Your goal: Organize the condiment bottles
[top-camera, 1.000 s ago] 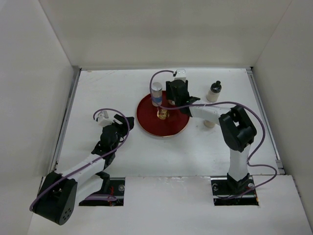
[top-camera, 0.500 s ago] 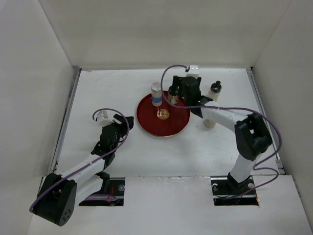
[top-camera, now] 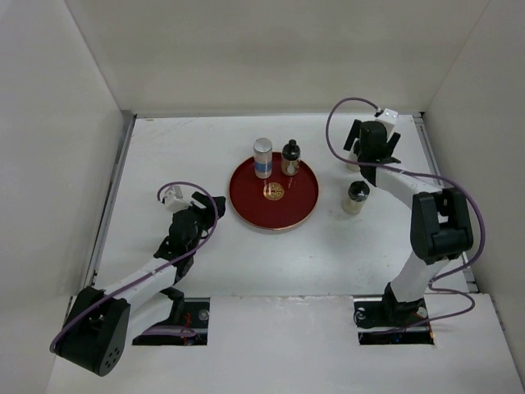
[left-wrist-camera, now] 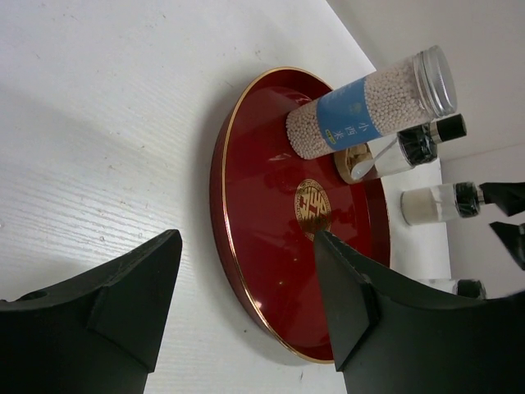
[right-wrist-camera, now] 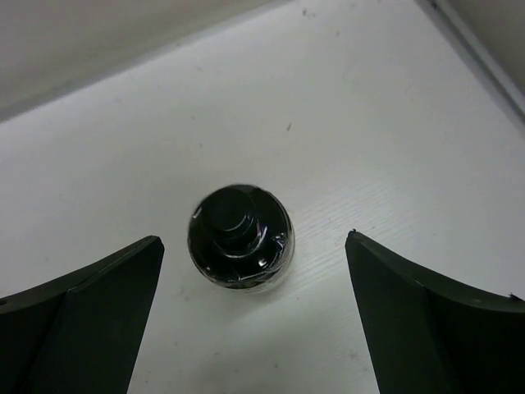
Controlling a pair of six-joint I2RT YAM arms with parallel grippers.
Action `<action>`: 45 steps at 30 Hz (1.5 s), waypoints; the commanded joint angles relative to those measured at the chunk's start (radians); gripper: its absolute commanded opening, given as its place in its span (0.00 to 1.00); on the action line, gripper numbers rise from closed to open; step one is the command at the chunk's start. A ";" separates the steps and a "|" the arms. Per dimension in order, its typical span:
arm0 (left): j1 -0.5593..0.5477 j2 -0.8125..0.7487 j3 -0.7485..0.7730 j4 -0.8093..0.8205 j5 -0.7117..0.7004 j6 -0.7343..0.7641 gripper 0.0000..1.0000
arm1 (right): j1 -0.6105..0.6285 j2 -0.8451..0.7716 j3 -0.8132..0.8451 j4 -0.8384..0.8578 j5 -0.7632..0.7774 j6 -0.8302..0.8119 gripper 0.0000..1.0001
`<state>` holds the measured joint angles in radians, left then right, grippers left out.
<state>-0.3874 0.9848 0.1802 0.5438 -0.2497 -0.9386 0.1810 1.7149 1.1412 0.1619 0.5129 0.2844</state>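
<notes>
On the red tray [top-camera: 246, 197] stand a white cylinder bottle with silver cap and blue label [top-camera: 262, 157] and a squat black-capped bottle [top-camera: 290, 158]. Another squat bottle [top-camera: 355, 198] stands on the table right of the tray. A third black-capped bottle [right-wrist-camera: 239, 236] is at the back right, straight under my right gripper [right-wrist-camera: 253, 246]. That gripper [top-camera: 371, 146] is open, its fingers wide on either side of the cap and apart from it. My left gripper [left-wrist-camera: 248, 238] is open and empty, facing the tray's [left-wrist-camera: 246, 189] left rim from the table.
White walls enclose the table on three sides. A raised rail [top-camera: 443, 176] runs along the right edge near the right arm. The left wrist view shows the back-right bottle [left-wrist-camera: 439, 203] beyond the tray.
The right gripper opened and left a squat bottle on the tray beside the cylinder. It then swung right to above the back-right bottle. The left arm stayed still.
</notes>
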 commanded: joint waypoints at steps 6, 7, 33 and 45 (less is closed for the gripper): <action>0.000 0.014 0.010 0.056 -0.003 0.014 0.64 | -0.025 0.120 0.115 -0.009 -0.114 -0.010 0.92; 0.000 0.020 0.010 0.061 -0.005 0.015 0.64 | -0.025 0.124 0.117 0.004 -0.122 -0.019 0.90; 0.078 -0.054 -0.008 0.028 0.012 0.008 0.64 | 0.510 -0.385 -0.208 0.152 0.072 -0.021 0.55; 0.132 -0.005 -0.015 0.050 0.079 -0.037 0.64 | 0.760 0.049 0.096 0.163 0.050 0.004 0.56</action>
<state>-0.2691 0.9844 0.1764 0.5503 -0.1989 -0.9550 0.9169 1.7180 1.1164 0.2127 0.5308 0.2722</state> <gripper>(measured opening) 0.636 0.672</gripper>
